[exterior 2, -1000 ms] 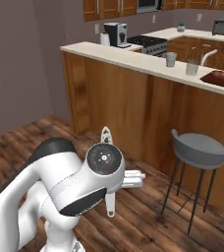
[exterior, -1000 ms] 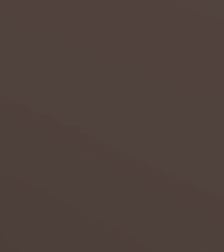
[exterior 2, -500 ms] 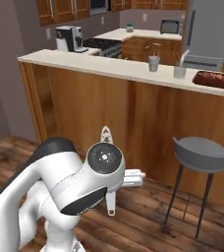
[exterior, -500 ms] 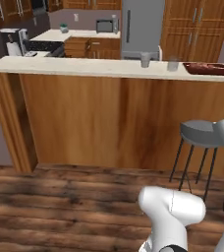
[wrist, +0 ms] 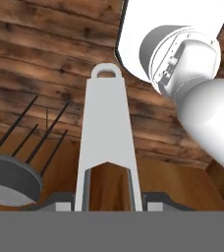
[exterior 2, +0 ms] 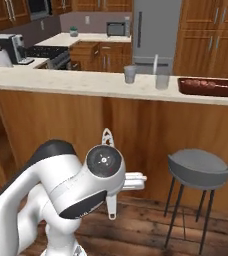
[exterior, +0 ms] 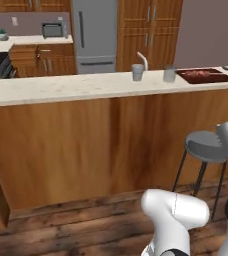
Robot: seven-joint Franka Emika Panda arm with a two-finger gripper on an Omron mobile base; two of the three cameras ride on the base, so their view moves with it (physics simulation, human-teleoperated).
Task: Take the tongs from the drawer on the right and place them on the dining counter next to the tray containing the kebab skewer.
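Tongs (wrist: 106, 142) clamped in hand (wrist: 106, 204), stool (wrist: 8, 179) below

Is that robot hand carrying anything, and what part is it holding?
Yes: the gripper holds the tongs across their two arms, with the looped hinge end sticking out beyond it.

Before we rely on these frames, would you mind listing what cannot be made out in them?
- Gripper: in the hand view, its fingertips are mostly hidden behind the tongs.
- Tongs' scalloped ends: cut off at the bottom of the hand view.
- Tray contents: too small to identify in either base view.
- Items at the right edge of the dining counter: cut off in the left base view.
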